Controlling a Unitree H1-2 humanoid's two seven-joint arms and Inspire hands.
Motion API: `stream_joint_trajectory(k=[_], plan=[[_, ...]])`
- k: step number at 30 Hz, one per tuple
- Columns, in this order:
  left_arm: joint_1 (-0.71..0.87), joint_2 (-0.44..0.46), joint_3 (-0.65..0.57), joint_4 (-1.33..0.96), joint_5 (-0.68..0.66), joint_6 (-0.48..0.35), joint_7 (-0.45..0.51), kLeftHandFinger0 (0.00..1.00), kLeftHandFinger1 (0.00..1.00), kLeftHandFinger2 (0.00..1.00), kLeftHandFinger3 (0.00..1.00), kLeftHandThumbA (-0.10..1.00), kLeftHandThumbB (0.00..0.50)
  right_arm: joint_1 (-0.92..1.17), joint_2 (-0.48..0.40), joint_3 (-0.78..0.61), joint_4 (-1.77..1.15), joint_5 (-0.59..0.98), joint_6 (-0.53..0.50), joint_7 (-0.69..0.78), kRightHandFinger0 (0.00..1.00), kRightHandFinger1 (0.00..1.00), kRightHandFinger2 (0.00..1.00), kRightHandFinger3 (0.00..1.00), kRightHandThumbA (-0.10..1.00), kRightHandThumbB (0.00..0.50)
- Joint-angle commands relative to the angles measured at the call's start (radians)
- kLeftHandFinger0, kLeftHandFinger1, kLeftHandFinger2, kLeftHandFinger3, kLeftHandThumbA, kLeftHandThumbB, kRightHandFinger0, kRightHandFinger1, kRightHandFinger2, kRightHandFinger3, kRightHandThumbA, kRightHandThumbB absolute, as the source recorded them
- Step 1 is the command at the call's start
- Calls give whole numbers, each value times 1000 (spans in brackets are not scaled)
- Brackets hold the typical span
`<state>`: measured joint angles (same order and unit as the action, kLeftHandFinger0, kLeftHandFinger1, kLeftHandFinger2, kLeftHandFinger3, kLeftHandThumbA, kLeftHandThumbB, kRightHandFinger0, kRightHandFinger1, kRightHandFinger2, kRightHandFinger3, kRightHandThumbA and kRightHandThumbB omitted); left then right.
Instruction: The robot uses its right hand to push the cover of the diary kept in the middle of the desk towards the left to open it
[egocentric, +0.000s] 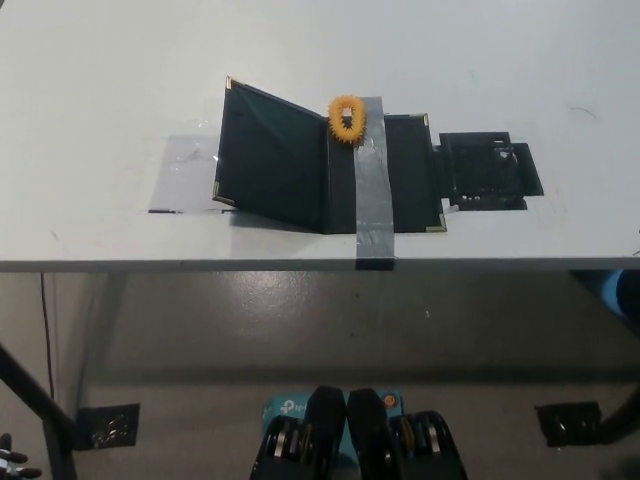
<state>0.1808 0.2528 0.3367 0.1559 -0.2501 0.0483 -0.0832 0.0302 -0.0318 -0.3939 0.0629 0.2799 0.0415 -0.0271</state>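
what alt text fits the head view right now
A dark green diary with brass corners lies on the white desk, its cover raised part-open leftward, a grey tape strip and orange ring holding it. No hand touches it.

Even, bright light falls on the white desk (120, 90), washing its upper part pale. The floor (300, 330) below is dim. The diary (300, 160) casts a soft shadow at lower left. Slightly soft focus throughout.
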Motion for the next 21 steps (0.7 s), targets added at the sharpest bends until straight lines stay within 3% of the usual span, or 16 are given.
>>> stream_joint_trajectory(k=[1, 4, 7, 13, 15, 21], plan=[[3, 24, 12, -8, -5, -33, -9, 398, 417, 195, 320, 603, 500, 16, 9, 31, 33, -62, -133, -12, 379, 444, 469, 516, 1000, 268], [-1, 24, 10, -5, -4, -46, -12, 393, 424, 199, 328, 607, 500, 14, 8, 47, 63, -67, -149, -15, 375, 435, 455, 503, 1000, 292], [3, 26, 16, -3, -10, -49, -13, 379, 420, 190, 328, 599, 500, 8, 11, 58, 102, -65, -178, -13, 367, 440, 464, 492, 1000, 254], [-6, 23, 24, -17, -18, -17, 3, 364, 399, 164, 307, 586, 500, -6, 10, 83, 115, -69, -204, -8, 361, 454, 485, 524, 1000, 277], [-8, 24, 26, -8, -26, -20, -6, 360, 391, 151, 305, 585, 500, -4, 8, 94, 103, -90, -190, -20, 363, 446, 473, 514, 1000, 306], [-17, 28, 41, -3, -39, -1, 1, 373, 384, 135, 282, 566, 500, -13, 9, 111, 93, -111, -174, -41, 353, 442, 472, 476, 1000, 275]])
